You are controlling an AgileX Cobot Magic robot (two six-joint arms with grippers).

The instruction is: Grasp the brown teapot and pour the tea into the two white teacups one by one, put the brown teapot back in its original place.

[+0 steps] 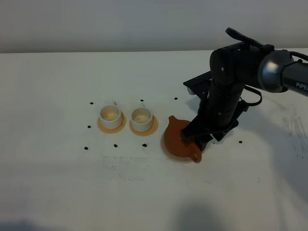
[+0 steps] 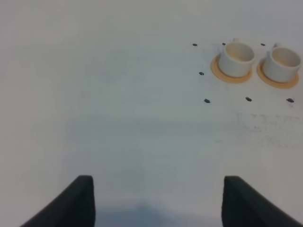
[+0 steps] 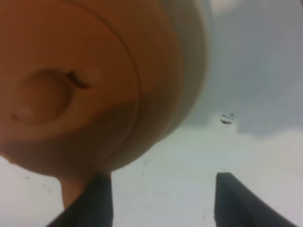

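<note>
On the right half of the desk (image 1: 57, 183), your right tool (image 3: 161, 189) hangs close over the teapot (image 1: 177, 138), spread wide and gripping nothing. The teapot sits on its beige disc (image 1: 167, 152). Your left tool (image 2: 158, 198) is spread wide too. The arm (image 1: 226, 91) reads "PiPE", cut off at the frame edge.

The right arm (image 1: 226, 91) is matte black with rounded joint housings. It has a silver-grey sleeve (image 1: 270, 68) on one link and white lettering (image 1: 301, 87) that starts "PiPE" and is cut off at the picture's edge. A thin black cable (image 1: 260, 96) loops beside the wrist. The left end effector (image 2: 158, 179) and right end effector (image 3: 162, 177) each show two dark, blunt-tipped fingers (image 2: 80, 203).
</note>
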